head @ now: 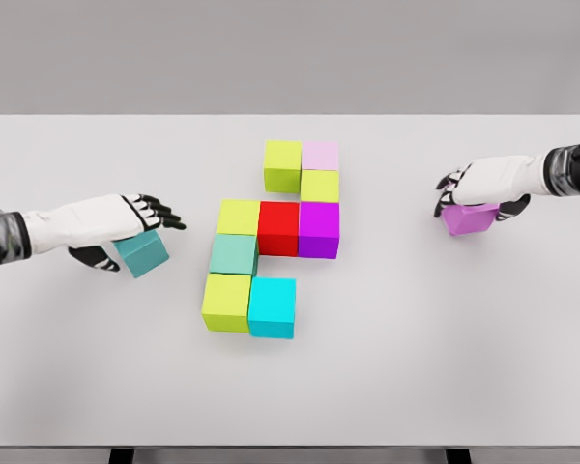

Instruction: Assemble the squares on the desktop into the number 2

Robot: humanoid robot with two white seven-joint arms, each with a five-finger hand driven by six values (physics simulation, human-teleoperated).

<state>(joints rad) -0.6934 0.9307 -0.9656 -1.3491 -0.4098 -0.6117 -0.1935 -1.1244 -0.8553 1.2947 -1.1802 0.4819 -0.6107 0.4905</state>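
We judge the figure to be mostly built and the two last blocks to be under our hands. In the middle of the desk (pixel 68 387) nine blocks touch one another: a lime block (pixel 282 165) and a pale pink block (pixel 320 156) form the top row, a yellow-green block (pixel 320 186) sits under the pink one, then a row of yellow-green block (pixel 238 217), red block (pixel 278 228) and purple block (pixel 318 229), a mint block (pixel 234 255) below the left end, and a bottom row of lime-yellow block (pixel 226 303) and cyan block (pixel 272 307).

Near the left edge, our left robot hand (pixel 116 227) is over a teal block (pixel 142 253), which sits tilted under the palm, fingers still open. Near the right edge, our right robot hand (pixel 478 191) is closed over a magenta block (pixel 469 218). Both blocks lie well apart from the figure.

The bottom row looks short on its right end, so next we would carry one block in beside the cyan block, square and touching.
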